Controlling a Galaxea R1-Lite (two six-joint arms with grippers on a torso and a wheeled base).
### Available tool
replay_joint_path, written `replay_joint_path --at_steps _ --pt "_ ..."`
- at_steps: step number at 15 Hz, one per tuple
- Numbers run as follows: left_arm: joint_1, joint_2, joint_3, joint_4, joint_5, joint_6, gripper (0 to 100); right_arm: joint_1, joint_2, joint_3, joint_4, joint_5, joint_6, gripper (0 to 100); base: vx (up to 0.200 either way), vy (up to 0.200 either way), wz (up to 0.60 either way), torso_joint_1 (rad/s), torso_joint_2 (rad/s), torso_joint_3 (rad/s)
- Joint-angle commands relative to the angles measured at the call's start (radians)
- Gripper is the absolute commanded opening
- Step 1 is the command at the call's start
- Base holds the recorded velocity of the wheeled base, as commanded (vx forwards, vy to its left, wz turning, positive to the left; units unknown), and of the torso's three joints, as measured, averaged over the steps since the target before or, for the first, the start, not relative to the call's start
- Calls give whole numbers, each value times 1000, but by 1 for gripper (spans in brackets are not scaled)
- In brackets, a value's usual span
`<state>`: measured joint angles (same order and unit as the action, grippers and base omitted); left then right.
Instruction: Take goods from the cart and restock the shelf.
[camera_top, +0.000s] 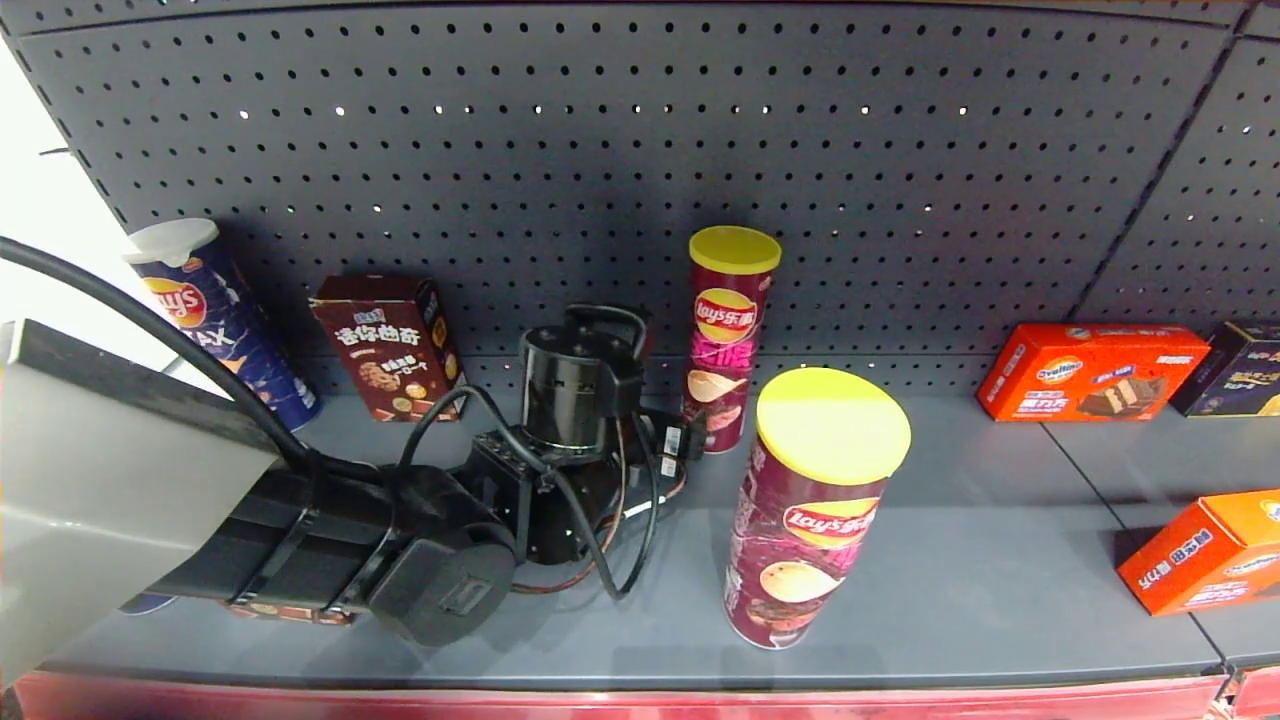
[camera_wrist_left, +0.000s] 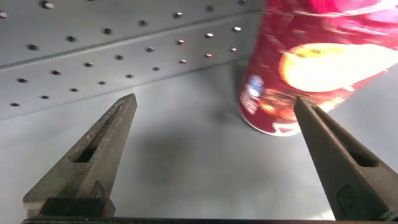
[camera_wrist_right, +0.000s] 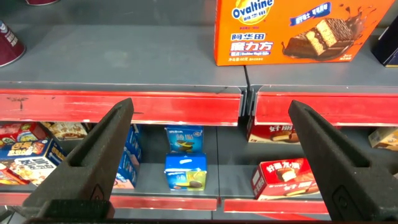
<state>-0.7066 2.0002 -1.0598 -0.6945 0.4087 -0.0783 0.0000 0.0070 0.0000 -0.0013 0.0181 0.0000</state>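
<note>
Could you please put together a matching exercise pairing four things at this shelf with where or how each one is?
Things:
1. blue can
2. brown box
3. nearer yellow-lidded can
4. left gripper

Places or states:
A. open, holding nothing
B. white lid, at the left end of the shelf
C. standing toward the shelf's front edge
D. by the pegboard, just right of the blue can

Pairs: 1-B; 2-D; 3-C; 4-A.

The chip can (camera_wrist_left: 311, 62) is blurred, its top cut off.
</note>
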Motion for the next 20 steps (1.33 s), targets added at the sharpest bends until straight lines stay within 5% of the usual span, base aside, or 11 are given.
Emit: replay_joint_path --at_steps 1,5,9,20 --pt "-7 -6 23 -3 2 -1 100 0 1 0 0 0 0 100 0 0 0 0 0 0" --pt "2 -72 95 -7 2 5 100 -2 1 0 0 0 0 100 0 0 0 0 0 0" --pt "64 -47 60 -28 4 15 100 0 2 0 0 0 0 100 0 0 0 0 0 0" --pt "56 54 -26 -68 1 23 100 -2 2 0 0 0 0 100 0 0 0 0 0 0"
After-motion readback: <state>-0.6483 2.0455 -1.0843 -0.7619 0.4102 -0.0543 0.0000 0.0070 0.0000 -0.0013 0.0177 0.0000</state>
